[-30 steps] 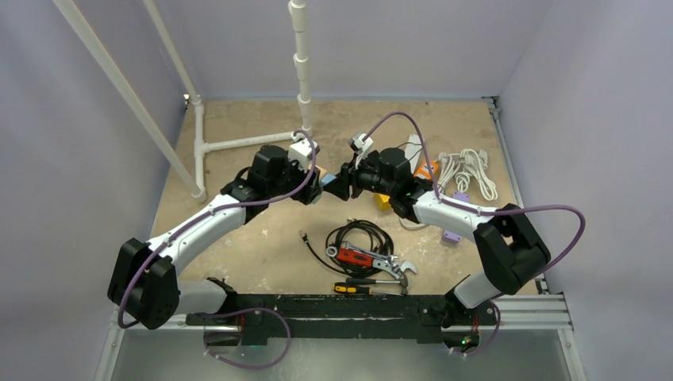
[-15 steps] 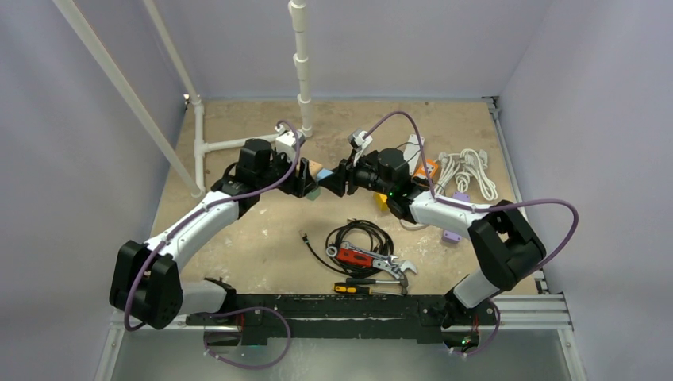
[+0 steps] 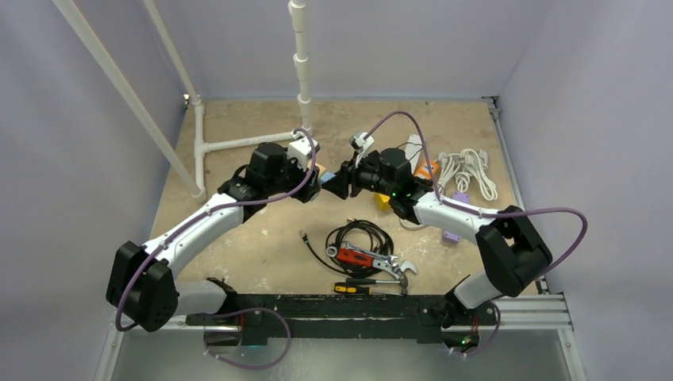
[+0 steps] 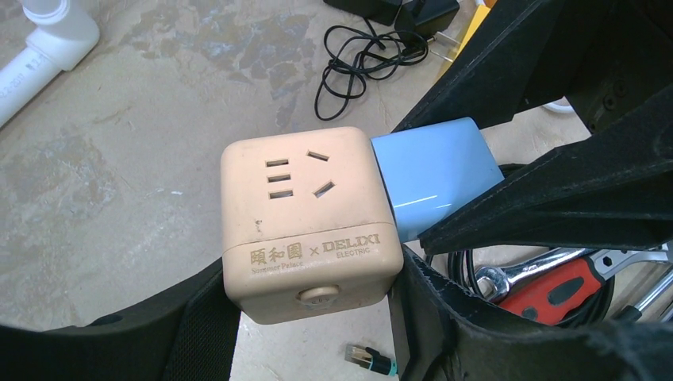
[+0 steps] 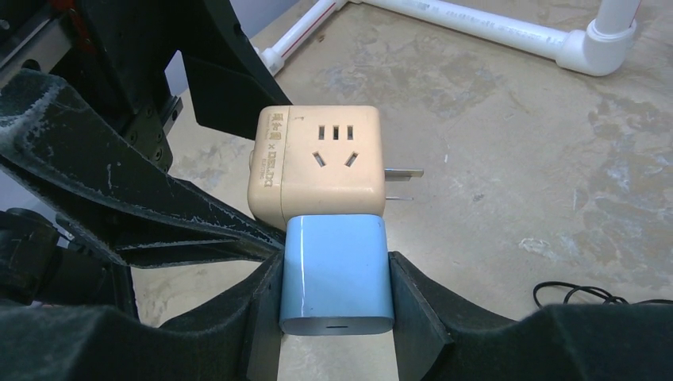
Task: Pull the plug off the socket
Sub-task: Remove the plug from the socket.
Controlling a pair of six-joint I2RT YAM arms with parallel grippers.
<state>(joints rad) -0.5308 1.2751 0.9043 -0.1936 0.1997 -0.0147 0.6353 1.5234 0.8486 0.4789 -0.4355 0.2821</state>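
Two arms meet over the middle of the table, both gripping one small assembly. The left gripper (image 4: 313, 305) is partly closed, its fingers pressed on opposite sides of the beige cube socket (image 4: 305, 214). The right gripper (image 5: 336, 305), also partly closed, clamps the blue plug (image 5: 336, 274) between its pads. The plug sits flush against one face of the socket, not yet pulled out, and the pair is held up off the table. Half a second ago the left arm was swung out to the left, and the top view showed the socket in a gap between the grippers. Now that arm has come back right, to about where it was a second ago, and the grippers are nose to nose. The right arm has barely shifted. A black cable (image 3: 359, 234) and a red-handled wrench (image 3: 361, 258) lie nearer the arm bases, white pipe (image 3: 238, 143) at far left, and a white power strip (image 3: 468, 171) to the right.
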